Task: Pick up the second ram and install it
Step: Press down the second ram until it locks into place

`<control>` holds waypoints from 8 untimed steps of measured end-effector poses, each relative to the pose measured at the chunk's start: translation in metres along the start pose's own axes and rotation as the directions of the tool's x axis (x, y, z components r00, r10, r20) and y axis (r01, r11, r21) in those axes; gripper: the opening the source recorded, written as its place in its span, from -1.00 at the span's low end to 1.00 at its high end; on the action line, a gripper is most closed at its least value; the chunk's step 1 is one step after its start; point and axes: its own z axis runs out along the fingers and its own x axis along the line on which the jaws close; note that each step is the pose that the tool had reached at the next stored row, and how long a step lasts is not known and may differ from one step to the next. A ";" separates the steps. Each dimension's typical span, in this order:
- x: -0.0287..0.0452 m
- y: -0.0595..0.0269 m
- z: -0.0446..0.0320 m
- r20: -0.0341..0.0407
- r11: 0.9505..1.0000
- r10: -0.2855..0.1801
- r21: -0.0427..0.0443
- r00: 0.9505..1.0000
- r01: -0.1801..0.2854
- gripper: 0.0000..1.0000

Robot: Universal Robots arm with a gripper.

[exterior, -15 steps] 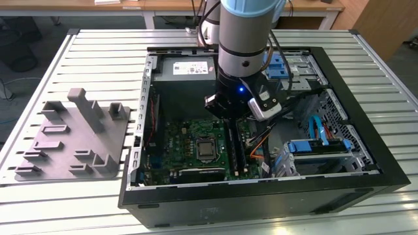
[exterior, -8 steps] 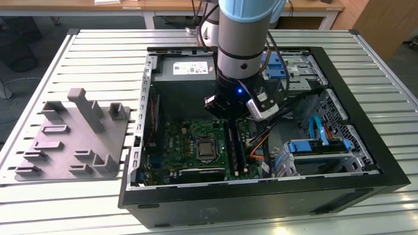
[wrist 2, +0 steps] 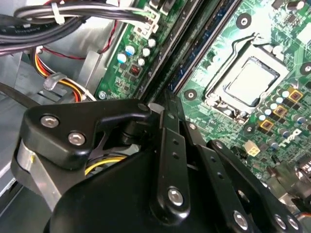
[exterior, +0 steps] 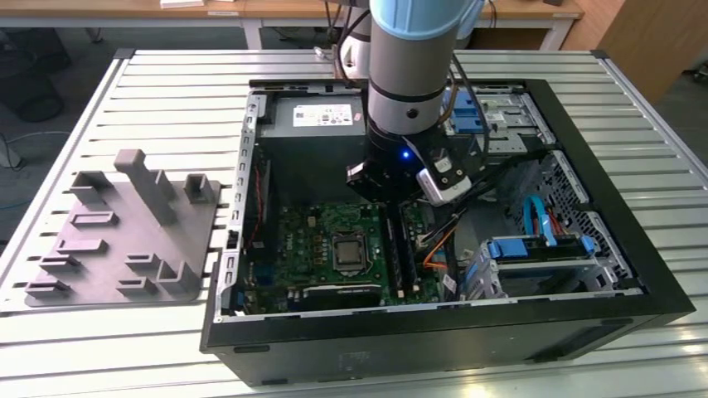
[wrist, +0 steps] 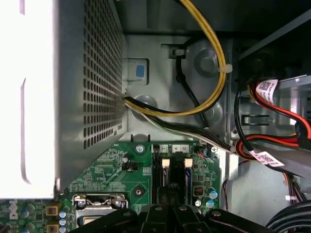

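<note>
one gripper [exterior: 400,192], shut, whether it grips anything unclear, hangs over one motherboard [exterior: 332,249], beside one grey tray [exterior: 122,240].

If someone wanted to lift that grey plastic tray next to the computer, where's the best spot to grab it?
Probably the tallest upright post of the grey tray, approached from straight above. The tray lies flat on the slatted table, so its edges offer little to pinch, while that slab-like post stands clear of the shorter ones.

The arm [exterior: 407,62] is showing a grey tube with a pale blue cap — its black gripper [wrist 2: 165,160] links (silver screws throughout) are looking matte.
</note>
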 end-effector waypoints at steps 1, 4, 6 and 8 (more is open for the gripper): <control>-0.0001 0.0002 -0.0013 0.001 1.000 0.000 -0.002 1.000 0.000 -0.80; -0.0005 -0.0001 -0.0137 0.000 1.000 0.000 0.000 1.000 0.000 -0.80; -0.0005 -0.0011 -0.0147 0.001 1.000 0.000 0.000 1.000 0.000 -0.80; -0.0006 -0.0068 -0.0147 0.000 1.000 0.000 0.004 1.000 0.000 -0.80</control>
